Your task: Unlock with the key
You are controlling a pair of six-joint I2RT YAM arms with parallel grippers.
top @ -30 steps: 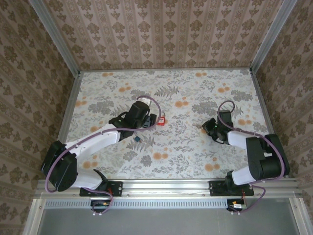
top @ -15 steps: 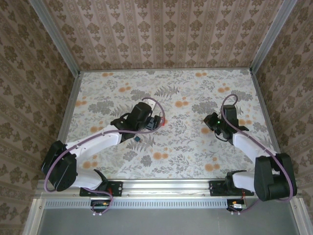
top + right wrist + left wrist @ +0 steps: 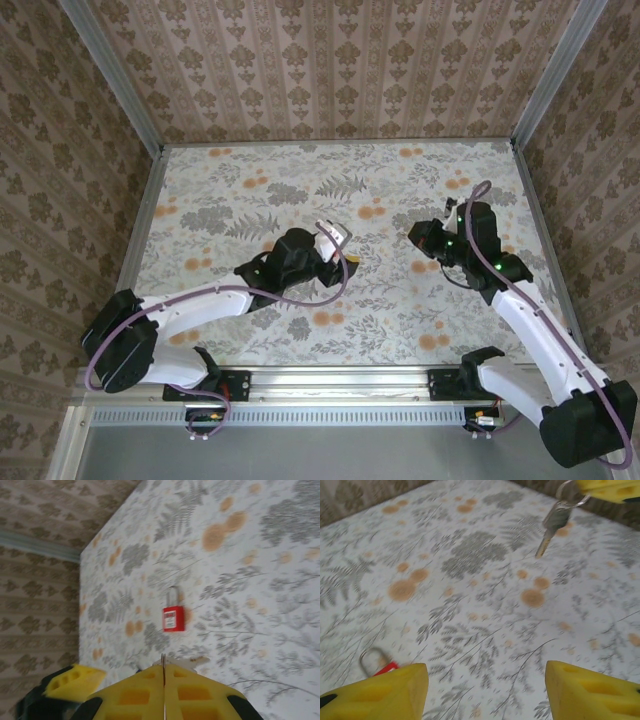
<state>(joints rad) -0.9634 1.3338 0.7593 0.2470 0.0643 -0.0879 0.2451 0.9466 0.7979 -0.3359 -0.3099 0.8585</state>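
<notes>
Left hand (image 3: 485, 674), nearest me: yellow fingers (image 3: 380, 692) spread wide, well above the floral bench (image 3: 470, 555).

Padlock (image 3: 173, 618): lies flat on the bench. In the left wrist view it is at 7 o'clock, the red body mostly behind the left finger and the thin metal shackle (image 3: 371, 657) poking out. In the right wrist view it sits at 12 o'clock of the right hand, shackle pointing away. There is a pale label on the red face; the print is too small to read.

Right hand (image 3: 164, 672): fingers pressed together, pinching the key ring (image 3: 568, 495).

The key (image 3: 551, 526): hangs free from that ring, off the bench, at 1 o'clock in the left wrist view and well apart from the padlock. It is small, with a dark head and a short bright metal blade slanting down toward 7 o'clock. The head is blurred, so its exact colour is hard to judge.

Far side, 12 o'clock: patterned wallpaper (image 3: 330, 60) behind the bench.
</notes>
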